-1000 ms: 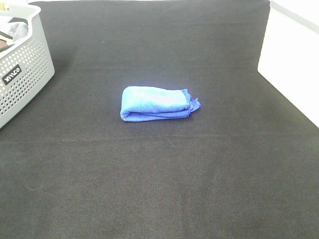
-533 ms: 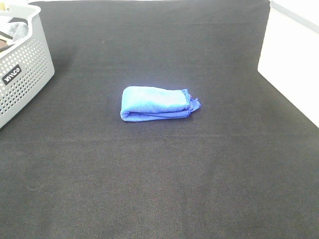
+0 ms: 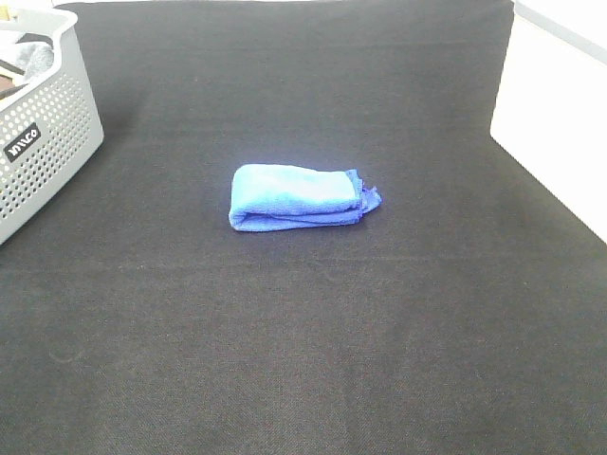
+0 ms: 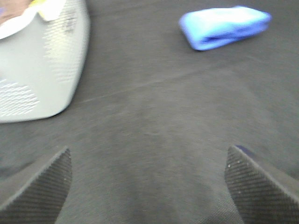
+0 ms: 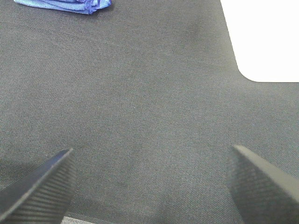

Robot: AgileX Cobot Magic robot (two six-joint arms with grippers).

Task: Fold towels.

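Nothing has moved since earlier: the folded towel (image 3: pixel 300 196) lies mid-tabletop (image 3: pixel 303 341), basket (image 3: pixel 43 133) far left. Both grippers (image 4: pixel 148 186) (image 5: pixel 149 184) are spread wide, empty.

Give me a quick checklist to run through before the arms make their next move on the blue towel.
1. Towel folded into a compact bundle on the black mat: ok.
2. Left gripper open and holding nothing: ok.
3. Right gripper open and holding nothing: ok.
4. Both grippers apart from the towel, not touching it: ok.
5. Grey basket stands apart from the towel at the left of the mat: ok.
6. Fold neat, edges aligned: not ok, hem corners stick out unevenly at the towel's right end in the high view.
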